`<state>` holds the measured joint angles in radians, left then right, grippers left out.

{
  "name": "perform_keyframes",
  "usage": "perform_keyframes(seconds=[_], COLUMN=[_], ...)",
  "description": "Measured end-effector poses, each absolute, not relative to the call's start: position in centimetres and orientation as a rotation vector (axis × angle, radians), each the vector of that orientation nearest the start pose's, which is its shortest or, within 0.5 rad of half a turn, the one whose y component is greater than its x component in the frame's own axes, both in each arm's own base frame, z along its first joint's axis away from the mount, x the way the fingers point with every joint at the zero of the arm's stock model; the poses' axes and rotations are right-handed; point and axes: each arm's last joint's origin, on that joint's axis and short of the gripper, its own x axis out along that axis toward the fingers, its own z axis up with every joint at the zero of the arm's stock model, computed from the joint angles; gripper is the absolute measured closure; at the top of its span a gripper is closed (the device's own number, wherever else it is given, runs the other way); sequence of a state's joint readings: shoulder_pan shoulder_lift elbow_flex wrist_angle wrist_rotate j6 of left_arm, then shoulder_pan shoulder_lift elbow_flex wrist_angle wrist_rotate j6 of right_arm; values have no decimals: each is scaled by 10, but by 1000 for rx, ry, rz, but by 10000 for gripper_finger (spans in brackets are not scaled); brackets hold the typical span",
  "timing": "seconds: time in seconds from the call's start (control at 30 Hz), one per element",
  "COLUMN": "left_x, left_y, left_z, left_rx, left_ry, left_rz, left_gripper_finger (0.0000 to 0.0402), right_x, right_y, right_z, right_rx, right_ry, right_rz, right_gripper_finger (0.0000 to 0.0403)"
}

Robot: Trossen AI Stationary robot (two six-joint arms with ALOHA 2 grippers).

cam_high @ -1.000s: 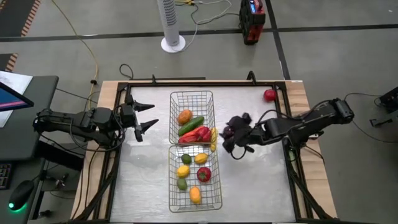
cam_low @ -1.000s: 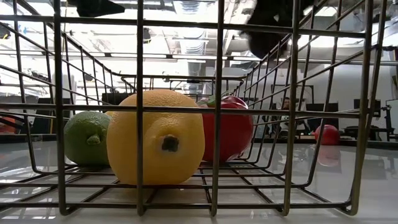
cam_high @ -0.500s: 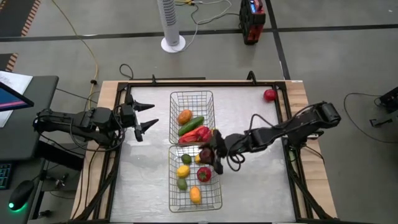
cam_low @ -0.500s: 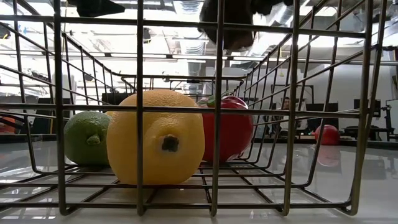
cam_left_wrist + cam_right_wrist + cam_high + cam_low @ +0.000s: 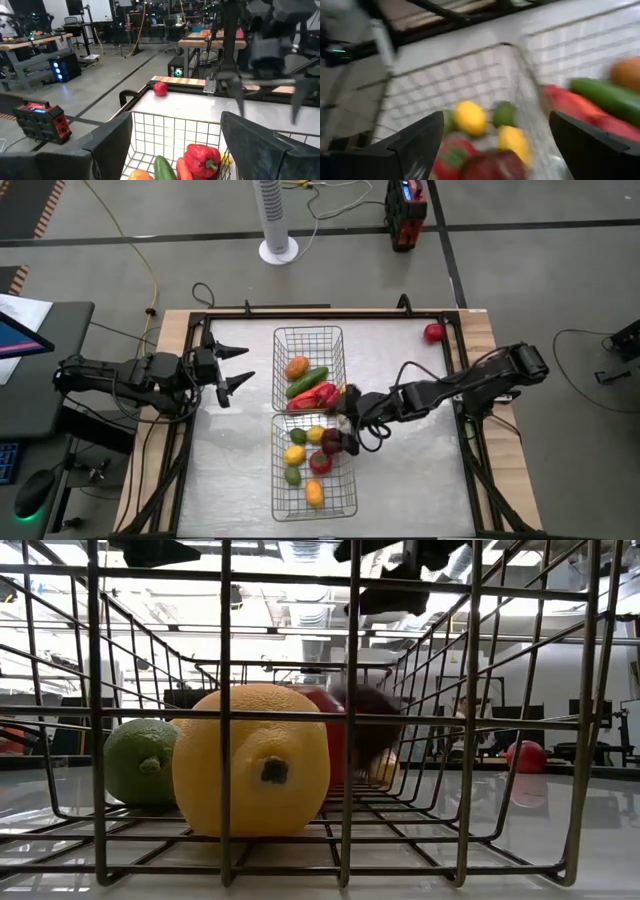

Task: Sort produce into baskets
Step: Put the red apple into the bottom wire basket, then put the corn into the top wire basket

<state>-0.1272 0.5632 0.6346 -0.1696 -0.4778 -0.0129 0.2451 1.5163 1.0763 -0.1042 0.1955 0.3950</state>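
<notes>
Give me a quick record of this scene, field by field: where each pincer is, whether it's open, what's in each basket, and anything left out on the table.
left pincer: open, waiting left of the baskets
right pincer: open, over near basket's right rim
dark-red apple: in near basket, below the right pincer
near basket: lemons, limes, red pepper, dark-red apple, orange fruit
far basket: orange, cucumber, red peppers
loose on table: red apple at far right corner

I count two baskets (image 5: 309, 340) (image 5: 345, 498), two lemons (image 5: 294, 454) (image 5: 314, 495), two limes (image 5: 298, 436) (image 5: 292, 475), two orange (image 5: 297, 367) fruits, one cucumber (image 5: 306, 381) and one apple (image 5: 433, 333) alone on the table.
</notes>
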Motion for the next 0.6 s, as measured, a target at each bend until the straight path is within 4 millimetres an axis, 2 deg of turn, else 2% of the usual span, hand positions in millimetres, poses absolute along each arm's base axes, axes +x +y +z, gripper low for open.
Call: perform_keyframes(seconds=[0.1, 0.27, 0.4, 0.6], left_x=[131, 132, 132, 132], left_y=[-3, -3, -3, -3], left_z=[312, 311, 312, 312], left_rx=[18, 21, 20, 18], left_ry=[97, 103, 101, 95], left_rz=[351, 351, 351, 351], left_gripper_finger=[110, 110, 110, 110], right_x=[314, 286, 271, 256], right_y=[72, 60, 52, 42], right_z=[279, 273, 247, 197], right_rx=[220, 117, 85, 137], right_ry=[546, 712, 831, 865], right_rz=[-169, -407, -553, -600], right_gripper_finger=[11, 19, 25, 26])
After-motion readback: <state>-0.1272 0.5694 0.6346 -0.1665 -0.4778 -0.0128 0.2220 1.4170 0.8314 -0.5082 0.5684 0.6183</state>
